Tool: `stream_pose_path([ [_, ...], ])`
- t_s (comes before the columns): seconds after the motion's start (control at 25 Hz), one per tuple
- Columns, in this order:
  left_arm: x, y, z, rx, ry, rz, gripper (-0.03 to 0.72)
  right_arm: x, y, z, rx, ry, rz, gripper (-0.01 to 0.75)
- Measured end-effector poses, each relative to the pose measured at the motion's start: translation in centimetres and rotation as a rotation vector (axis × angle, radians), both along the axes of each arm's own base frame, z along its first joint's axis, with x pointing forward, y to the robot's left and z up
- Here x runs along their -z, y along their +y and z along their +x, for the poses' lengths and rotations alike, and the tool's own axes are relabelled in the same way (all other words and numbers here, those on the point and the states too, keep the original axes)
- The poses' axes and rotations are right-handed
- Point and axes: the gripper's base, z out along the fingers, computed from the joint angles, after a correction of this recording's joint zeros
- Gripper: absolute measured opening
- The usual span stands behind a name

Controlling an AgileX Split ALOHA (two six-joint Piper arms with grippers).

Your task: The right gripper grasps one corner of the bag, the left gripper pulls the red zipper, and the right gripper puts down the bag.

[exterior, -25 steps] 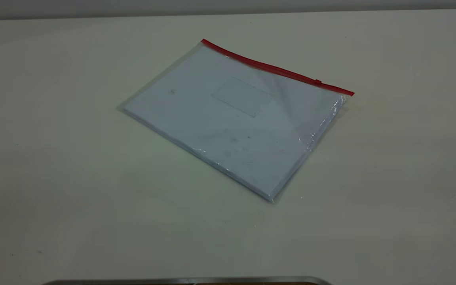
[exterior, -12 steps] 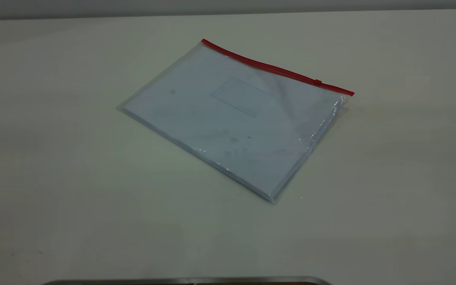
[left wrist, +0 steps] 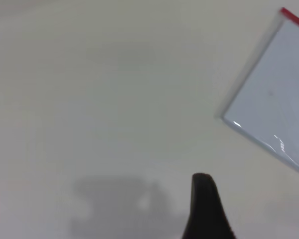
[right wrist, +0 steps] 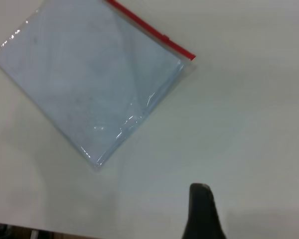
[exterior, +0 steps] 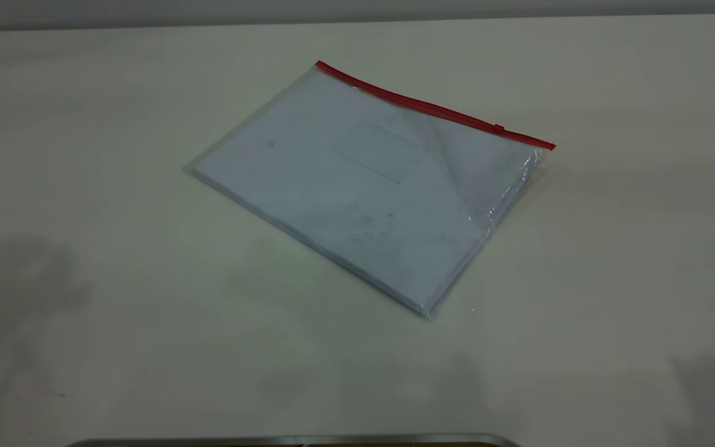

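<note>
Bag (exterior: 367, 186) flat on table (exterior: 115, 298), red zipper (exterior: 432, 110) along far edge. Left gripper (left wrist: 207, 209), right gripper (right wrist: 202, 211) well apart from bag; claw state: cannot tell.

I am seeing one black fingertip (left wrist: 205, 199) of the left gripper hanging above the pale table (left wrist: 99, 99), its shadow beneath, and a corner of the bag (left wrist: 274, 99), red zipper (left wrist: 294, 18) end showing.

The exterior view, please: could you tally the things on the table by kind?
Clear bag: 1
Red zipper with slider tab: 1
Label window: 1
Total: 1 thing on the table; the zipper and label window are parts of the bag.
</note>
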Motion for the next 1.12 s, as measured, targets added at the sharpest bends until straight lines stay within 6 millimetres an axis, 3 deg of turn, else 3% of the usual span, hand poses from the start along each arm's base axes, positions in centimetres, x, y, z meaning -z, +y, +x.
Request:
stream_pose_path([
  [0.24, 2.0, -1.0, 6.8, 0.049, 0.057, 0.013, 0.561, 3.3, -0.3, 5.0, 0.001, 0.027, -0.023, 0.571],
  [0.44, 4.1, -3.1, 10.0, 0.209, 0.138, 0.085, 0.561, 7.9, -0.3, 7.9, 0.009, 0.157, 0.004, 0.571],
  [0.76, 7.7, -5.6, 11.4, 0.356, 0.284, 0.131, 0.561, 14.3, 0.0, 13.1, -0.049, 0.283, 0.031, 0.571],
  [1.12, 8.1, -5.7, 11.2, 0.364, 0.33, 0.125, 0.561, 20.5, 1.3, 18.9, -0.189, 0.302, 0.142, 0.571],
])
